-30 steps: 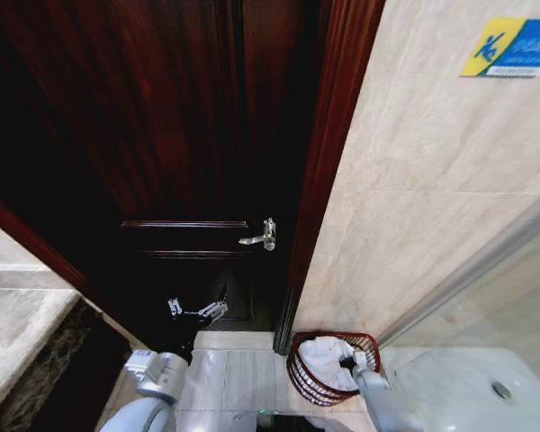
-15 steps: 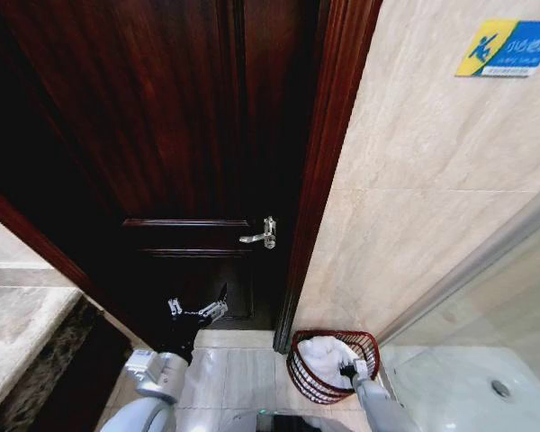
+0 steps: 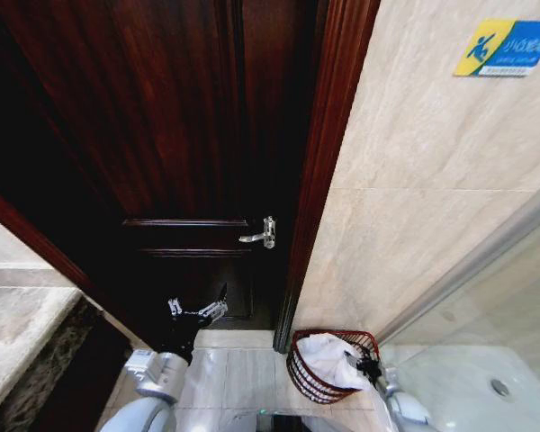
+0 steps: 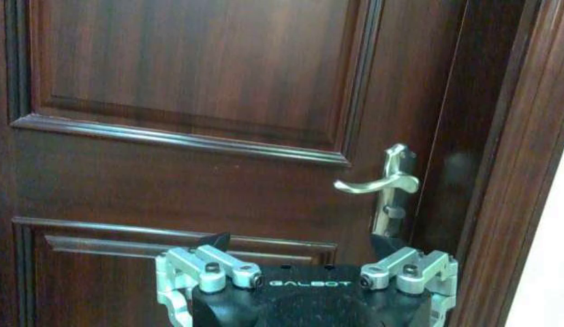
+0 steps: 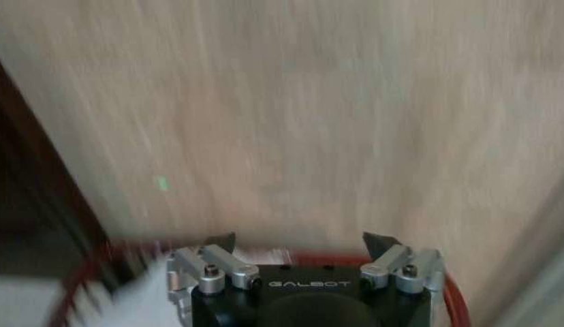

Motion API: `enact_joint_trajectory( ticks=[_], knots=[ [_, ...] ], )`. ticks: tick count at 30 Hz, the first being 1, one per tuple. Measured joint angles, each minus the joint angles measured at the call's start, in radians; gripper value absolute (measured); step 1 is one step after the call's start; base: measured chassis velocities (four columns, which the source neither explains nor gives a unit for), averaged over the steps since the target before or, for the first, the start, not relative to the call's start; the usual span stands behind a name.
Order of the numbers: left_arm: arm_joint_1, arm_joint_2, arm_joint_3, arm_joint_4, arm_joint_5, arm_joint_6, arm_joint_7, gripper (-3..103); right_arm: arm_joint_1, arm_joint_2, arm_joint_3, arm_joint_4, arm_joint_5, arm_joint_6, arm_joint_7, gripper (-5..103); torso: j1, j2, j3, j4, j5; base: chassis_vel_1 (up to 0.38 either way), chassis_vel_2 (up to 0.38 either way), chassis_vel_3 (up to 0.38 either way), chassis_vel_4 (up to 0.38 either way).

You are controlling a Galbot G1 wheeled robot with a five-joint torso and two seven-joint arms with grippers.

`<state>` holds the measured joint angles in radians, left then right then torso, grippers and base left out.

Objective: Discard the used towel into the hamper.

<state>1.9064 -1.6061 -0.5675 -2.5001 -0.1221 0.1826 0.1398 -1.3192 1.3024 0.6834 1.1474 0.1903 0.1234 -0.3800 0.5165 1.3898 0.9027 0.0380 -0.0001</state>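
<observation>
Head view, bottom edge first: the right gripper (image 3: 367, 364) sits low in the lower right of the frame, over the near right rim of the hamper (image 3: 297, 371). Its fingers stand spread with nothing between them. The towel (image 3: 328, 355), white and bunched, lies partly inside the hamper, with an edge hanging over its near right rim, just to the left of the gripper and slightly beyond it, apparently free of the fingers. Judging by this, the towel is not fully in yet, and the gripper next goes back into the hamper, onto the towel. The right arm is by far the nearer one to the hamper.

At lower left, the left gripper (image 3: 196, 310) hangs idle before the dark wooden door (image 3: 162, 135), fingers apart and empty, well clear of the hamper.

Farther up, the door handle (image 3: 259, 236) gleams, and beige wall tiles (image 3: 432, 198) rise behind the hamper.
</observation>
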Motion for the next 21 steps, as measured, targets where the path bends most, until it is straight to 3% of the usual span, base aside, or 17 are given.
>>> enact_joint_trajectory(
  ticks=[4, 10, 15, 21],
  knots=[
    [0.000, 0.000, 0.000, 0.000, 0.000, 0.000, 0.000, 100, 0.011, 0.042, -0.019, 0.091, 0.012, -0.038, 0.015, 100, 0.000, 0.000, 0.000, 0.0003, 0.0001, 0.000, 0.000, 0.000, 0.000],
    [0.000, 0.000, 0.000, 0.000, 0.000, 0.000, 0.000, 100, 0.053, 0.086, -0.050, 0.042, -0.037, -0.051, 0.018, 100, 0.000, 0.000, 0.000, 0.0003, -0.0001, 0.000, 0.000, 0.000, 0.000],
    [0.000, 0.000, 0.000, 0.000, 0.000, 0.000, 0.000, 100, 0.120, 0.114, -0.053, -0.160, -0.108, -0.057, 0.038, 100, 0.000, 0.000, 0.000, 0.0000, -0.0002, 0.000, 0.000, 0.000, 0.000],
    [0.000, 0.000, 0.000, 0.000, 0.000, 0.000, 0.000, 100, 0.247, 0.139, -0.047, -0.429, -0.168, -0.004, 0.084, 100, 0.000, 0.000, 0.000, 0.0003, 0.0003, 0.000, 0.000, 0.000, 0.000]
  ],
)
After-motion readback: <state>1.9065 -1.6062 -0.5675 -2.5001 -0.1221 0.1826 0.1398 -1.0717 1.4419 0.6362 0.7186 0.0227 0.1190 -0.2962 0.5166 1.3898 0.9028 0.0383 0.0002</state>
